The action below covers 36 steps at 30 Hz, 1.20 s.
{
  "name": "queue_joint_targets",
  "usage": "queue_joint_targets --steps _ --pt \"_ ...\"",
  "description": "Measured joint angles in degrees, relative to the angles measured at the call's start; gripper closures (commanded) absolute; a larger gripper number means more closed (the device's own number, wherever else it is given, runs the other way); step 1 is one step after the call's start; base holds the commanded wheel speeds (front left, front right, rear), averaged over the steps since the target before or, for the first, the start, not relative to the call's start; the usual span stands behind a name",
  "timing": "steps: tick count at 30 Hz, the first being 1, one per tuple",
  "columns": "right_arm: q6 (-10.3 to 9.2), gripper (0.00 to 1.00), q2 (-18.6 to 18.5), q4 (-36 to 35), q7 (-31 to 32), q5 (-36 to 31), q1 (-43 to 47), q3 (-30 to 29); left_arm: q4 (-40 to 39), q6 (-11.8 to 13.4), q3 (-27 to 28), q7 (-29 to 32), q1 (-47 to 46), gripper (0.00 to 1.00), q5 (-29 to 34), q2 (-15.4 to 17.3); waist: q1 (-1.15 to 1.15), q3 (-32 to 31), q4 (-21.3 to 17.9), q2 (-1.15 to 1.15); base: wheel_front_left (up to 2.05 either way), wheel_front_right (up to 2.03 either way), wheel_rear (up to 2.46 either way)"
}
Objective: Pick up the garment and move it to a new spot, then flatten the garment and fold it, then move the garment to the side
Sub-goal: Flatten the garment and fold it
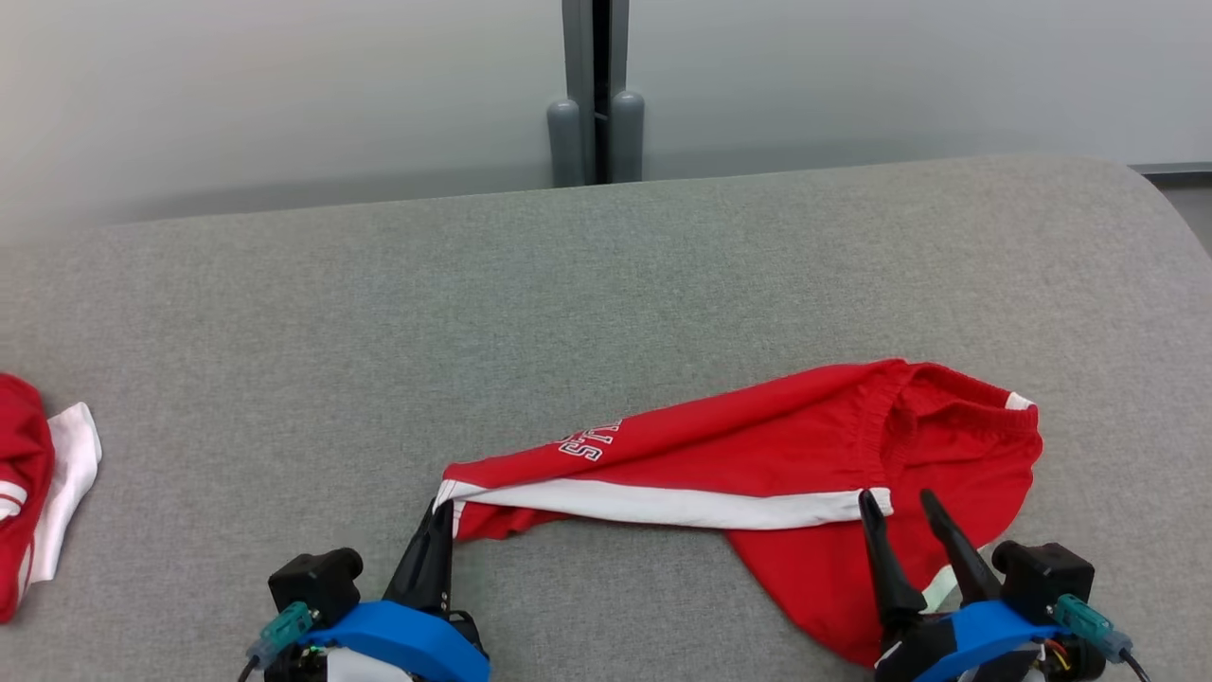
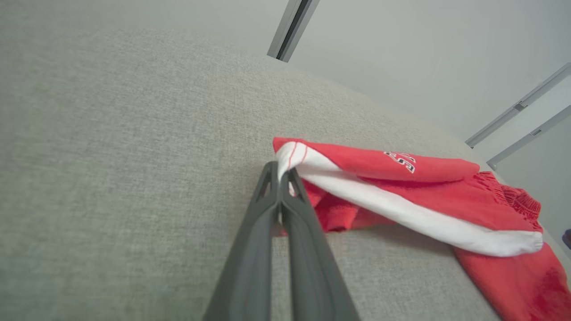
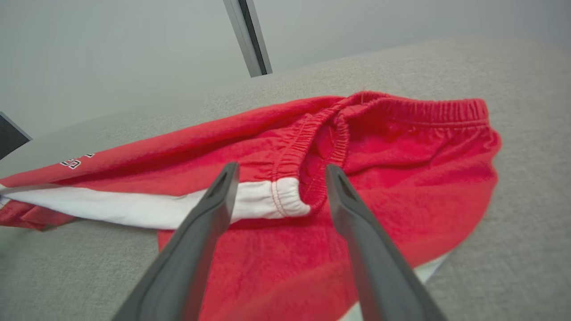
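1. Along the bottom edge of the head view, the left gripper has its two fingers pressed together. Its wrist view shows the white-striped leg hem of the garment pinched at their tips.
2. Level with it on the other side, the right gripper is spread wide and holds nothing. Its fingers straddle the white end of the waistband; whether they touch the cloth I cannot tell.
3. Between the two grippers, the garment, a pair of red shorts with a white side stripe, lies near the front of the grey padded surface. It stretches crosswise from the left gripper to the robot's right. The elastic waist gapes open at the right, and the cloth is twisted, with one part tucked underneath.
4. My reading is that flattening is in hand, with one corner secured and the other not yet taken. The next move calls for the right gripper to lower and close squarely on the waistband corner. Both arms would then need to draw apart evenly so the twist comes out without the hem slipping free.
5. Farther left, well apart, a second garment in red and white sits at the edge.
6. Beyond the surface stand a grey post and a pale wall.
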Motion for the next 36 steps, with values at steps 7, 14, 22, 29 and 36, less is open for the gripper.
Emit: queue_joint_targets --steps 7,14,22,29,36 --pt "0.0 0.0 0.0 2.1 0.0 -1.3 0.1 0.7 -0.6 0.0 1.0 0.0 2.2 1.0 2.3 -0.5 0.0 -0.5 2.0 0.0 0.0 0.0 0.0" --pt "0.0 0.0 0.0 6.0 0.0 -4.3 -3.0 0.8 -0.6 0.0 1.1 0.0 2.1 1.0 3.2 -0.7 0.0 0.5 3.1 0.0 0.0 0.0 0.0" --pt "0.0 0.6 0.0 9.9 0.0 -4.5 -4.5 2.1 -0.4 0.0 1.0 0.0 1.9 1.0 3.4 -1.2 0.0 1.1 3.6 0.0 0.0 0.0 0.0" --pt "0.0 1.0 0.0 9.4 0.0 -3.4 -2.8 3.0 -0.4 0.0 1.2 0.0 1.9 1.0 3.6 -1.3 0.01 0.6 3.6 0.0 0.0 0.0 0.0" --pt "0.0 1.0 0.0 2.3 0.0 0.3 -3.2 4.0 -4.2 0.0 3.6 0.0 1.6 1.0 5.1 -0.6 0.01 -1.4 3.7 0.0 0.0 0.0 0.0"
